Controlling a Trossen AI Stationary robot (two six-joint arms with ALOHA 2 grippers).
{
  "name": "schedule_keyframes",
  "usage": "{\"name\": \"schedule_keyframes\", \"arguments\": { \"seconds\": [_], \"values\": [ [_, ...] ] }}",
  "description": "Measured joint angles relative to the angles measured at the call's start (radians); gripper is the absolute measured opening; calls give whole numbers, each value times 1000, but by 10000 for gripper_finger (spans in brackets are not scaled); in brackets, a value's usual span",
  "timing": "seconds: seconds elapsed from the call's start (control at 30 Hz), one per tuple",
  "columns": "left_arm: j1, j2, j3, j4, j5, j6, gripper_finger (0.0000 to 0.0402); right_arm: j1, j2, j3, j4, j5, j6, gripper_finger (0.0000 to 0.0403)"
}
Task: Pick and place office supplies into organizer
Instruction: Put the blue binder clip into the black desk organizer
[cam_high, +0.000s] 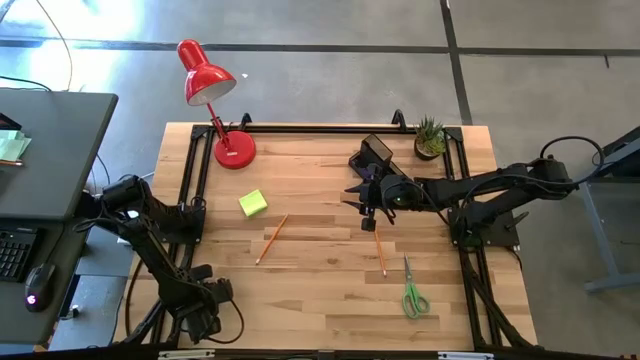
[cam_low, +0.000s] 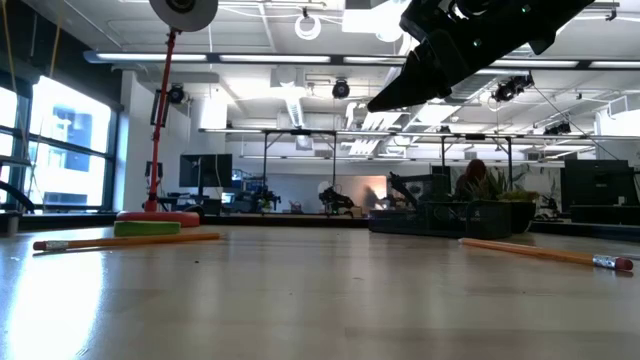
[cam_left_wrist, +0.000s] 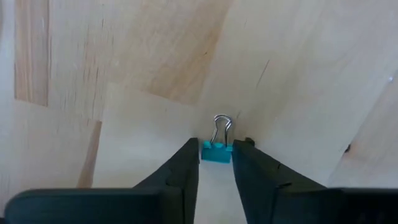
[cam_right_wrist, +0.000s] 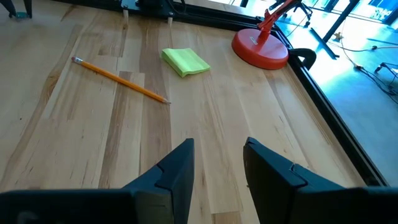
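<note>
A small teal binder clip (cam_left_wrist: 216, 151) sits between the fingertips of my left gripper (cam_left_wrist: 216, 157), which points down at the table's near left corner (cam_high: 205, 318). My right gripper (cam_high: 367, 208) hovers open over the middle right, near the black mesh organizer (cam_high: 375, 152), with nothing between its fingers (cam_right_wrist: 217, 155). A yellow-green sticky-note block (cam_high: 253, 203), two orange pencils (cam_high: 271, 239) (cam_high: 380, 250) and green-handled scissors (cam_high: 413, 292) lie flat on the wood. My left gripper pinches the clip's teal body (cam_left_wrist: 207, 152) between its two fingertips, coming from above and pointing down. The clip's wire handles (cam_left_wrist: 221, 126) stick out past the fingers. Whether the clip rests on the table or is lifted, I cannot tell.
A red desk lamp (cam_high: 215, 100) stands at the far left and a small potted plant (cam_high: 430, 137) at the far right corner. A black frame (cam_high: 300, 128) runs along the table's edges. Bare wood lies between the pencils and the near edge.
</note>
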Motion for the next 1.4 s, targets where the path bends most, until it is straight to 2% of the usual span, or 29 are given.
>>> {"name": "schedule_keyframes", "arguments": {
  "seconds": [0.33, 0.83, 0.93, 1.07, 1.27, 1.4],
  "values": [
    [0, -1, 0, -3, 1, 0, 45, 0, 0, 0, 8, 0, -4, 129],
    [3, -1, 0, -4, 2, 30, 55, 0, 0, 0, 29, 3, -8, 129],
    [28, 0, 4, -8, 17, 67, 55, -2, 0, 0, 37, 3, -8, 129],
    [82, 3, 53, -60, 24, 195, 55, -7, 0, 0, 44, 3, -8, 129],
    [161, 3, 126, -147, -72, 373, 55, -6, 0, 0, 38, -5, -8, 129],
    [228, 2, 161, -188, -253, 504, 56, -6, 0, 0, 34, -3, -21, 129]
  ]
}}
